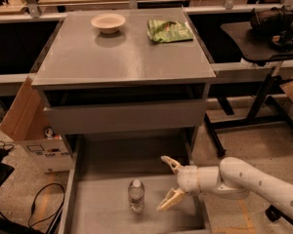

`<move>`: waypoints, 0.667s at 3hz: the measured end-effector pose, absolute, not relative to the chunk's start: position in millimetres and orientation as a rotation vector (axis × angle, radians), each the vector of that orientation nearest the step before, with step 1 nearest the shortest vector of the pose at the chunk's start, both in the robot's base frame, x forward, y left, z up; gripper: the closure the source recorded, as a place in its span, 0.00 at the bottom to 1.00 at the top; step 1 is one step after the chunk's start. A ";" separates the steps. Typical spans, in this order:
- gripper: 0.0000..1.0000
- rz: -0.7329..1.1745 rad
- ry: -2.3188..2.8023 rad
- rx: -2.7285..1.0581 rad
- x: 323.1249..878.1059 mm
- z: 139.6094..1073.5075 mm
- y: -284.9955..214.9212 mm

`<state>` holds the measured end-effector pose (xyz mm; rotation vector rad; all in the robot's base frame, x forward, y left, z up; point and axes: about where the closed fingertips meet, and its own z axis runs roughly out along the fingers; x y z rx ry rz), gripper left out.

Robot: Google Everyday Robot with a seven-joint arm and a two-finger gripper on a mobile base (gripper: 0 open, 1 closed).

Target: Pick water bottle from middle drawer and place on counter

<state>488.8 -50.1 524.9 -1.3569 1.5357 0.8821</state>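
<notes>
- Your gripper (163, 184) hung low over the near right part of the middle drawer (100, 209); its fingers were spread wide and held nothing.
- The water bottle (136, 195) stood upright on the drawer floor, just left of the gripper and apart from it; it was not yet grasped.
- The counter (122, 55) carried a bowl (108, 22) and a green snack bag (169, 30) along its far side; by my reading, you had the grasp, the lift and the placement all left to do.

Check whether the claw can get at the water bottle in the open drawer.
Probably yes. The claw hangs open over the middle drawer, close beside the upright water bottle, with only bare drawer floor between them.
</notes>
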 end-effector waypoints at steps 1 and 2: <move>0.00 0.933 1.495 -1.353 491.4 497.9 -31.5; 0.00 0.969 1.476 -1.354 491.6 473.8 -14.6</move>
